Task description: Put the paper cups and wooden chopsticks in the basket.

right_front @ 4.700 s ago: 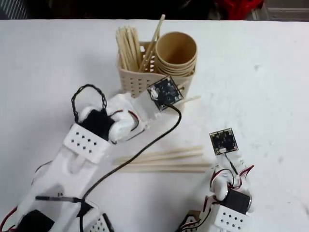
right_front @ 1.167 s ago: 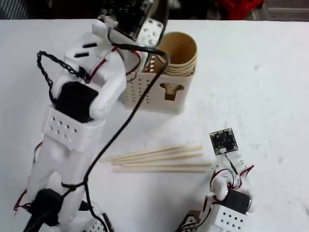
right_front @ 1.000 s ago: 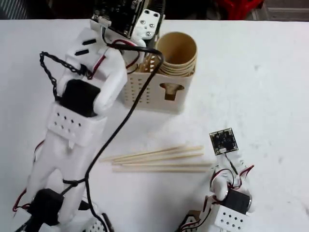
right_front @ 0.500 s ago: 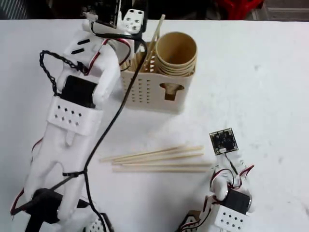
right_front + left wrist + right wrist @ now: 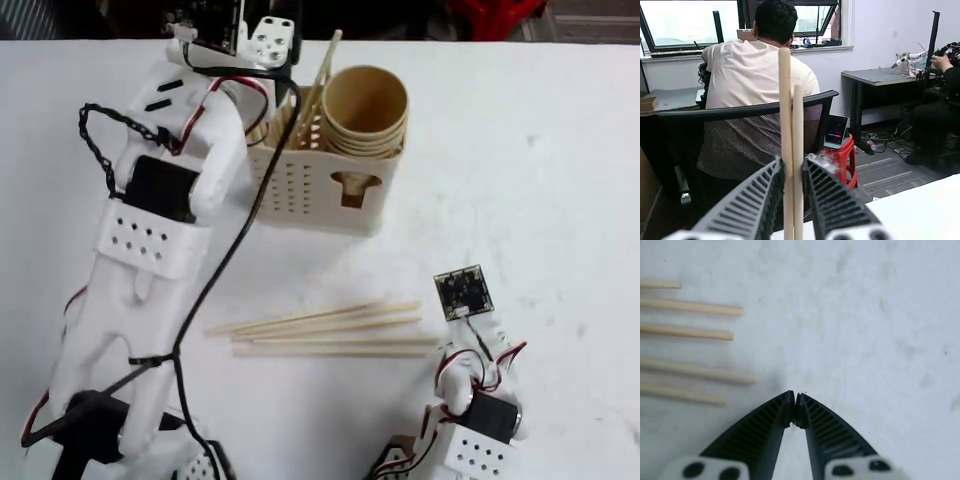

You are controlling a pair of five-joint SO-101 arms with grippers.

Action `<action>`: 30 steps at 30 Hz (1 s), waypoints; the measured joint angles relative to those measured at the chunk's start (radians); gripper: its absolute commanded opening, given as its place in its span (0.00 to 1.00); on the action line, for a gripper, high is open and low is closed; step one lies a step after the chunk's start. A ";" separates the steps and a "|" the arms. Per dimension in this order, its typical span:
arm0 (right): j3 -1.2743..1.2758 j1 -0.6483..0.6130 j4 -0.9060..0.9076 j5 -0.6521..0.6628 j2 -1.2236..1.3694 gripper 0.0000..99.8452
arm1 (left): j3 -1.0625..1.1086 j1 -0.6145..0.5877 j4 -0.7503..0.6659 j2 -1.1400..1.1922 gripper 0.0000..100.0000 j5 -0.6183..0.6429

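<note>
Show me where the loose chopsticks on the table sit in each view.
High view: the loose chopsticks lie on the table between the basket and the right arm.
Right wrist view: their ends lie on the table ahead of the shut right gripper.
Left wrist view: the sticks here are a separate held pair, clamped in the left gripper.
Shared landmark: the white table.

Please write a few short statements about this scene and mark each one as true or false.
1. The left gripper holds two chopsticks. True.
2. The cups lie on their sides on the table. False: they stand stacked in the basket.
3. Several loose chopsticks lie on the table in front of the basket. True.
4. The right gripper is wide open. False: it is shut and holds nothing.
</note>
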 measured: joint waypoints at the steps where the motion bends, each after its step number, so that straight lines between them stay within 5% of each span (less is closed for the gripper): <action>1: 0.000 0.000 0.000 0.000 0.000 0.02 | 0.000 0.000 0.000 0.000 0.10 0.015; 17: 0.000 0.000 0.000 0.000 0.000 0.02 | 0.000 0.000 0.158 -0.040 0.07 0.048; 21: 0.000 0.000 0.000 0.000 0.000 0.02 | 0.000 0.021 0.400 -0.135 0.07 0.028; 27: 0.000 0.000 0.000 0.000 0.000 0.02 | 0.101 0.204 0.916 -0.258 0.07 -0.292; 30: 0.000 0.000 0.000 0.000 0.000 0.02 | 0.282 0.242 0.953 -0.258 0.07 -0.393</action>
